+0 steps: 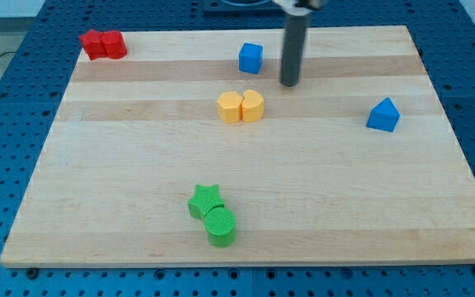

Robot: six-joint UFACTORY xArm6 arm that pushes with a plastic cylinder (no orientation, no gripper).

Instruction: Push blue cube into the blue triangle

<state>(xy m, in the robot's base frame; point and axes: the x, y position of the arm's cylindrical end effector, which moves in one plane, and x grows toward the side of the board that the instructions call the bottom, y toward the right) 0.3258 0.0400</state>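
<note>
Landmark for all positions: the yellow block pair (241,106) near the middle of the table (138,198).

1. Nearest the view's bottom, below and slightly left of the landmark, a green star (204,200) touches a green cylinder (220,226). Neither concerns this step.
2. The blue triangle (383,115) sits well to the right of the landmark, at about the same depth. It is a solid blue, peaked, house-like prism, apart from all other blocks.
3. My tip (289,83) rests just above and right of the landmark. The end effector is a plain rod: it has no jaws to open and holds nothing.
4. The blue cube (251,58) lies just above the landmark and left of my tip, close to it but not touching. It is a small, square-edged block of the same blue.
5. Red blocks (104,44) sit at the far upper left.

Procedure, as judged: my tip stands on the wrong side. Route it around to the cube's upper-left face, then push down-right toward the triangle. Keep contact centred on the face so the cube does not rotate aside, and pass clear of the landmark.
</note>
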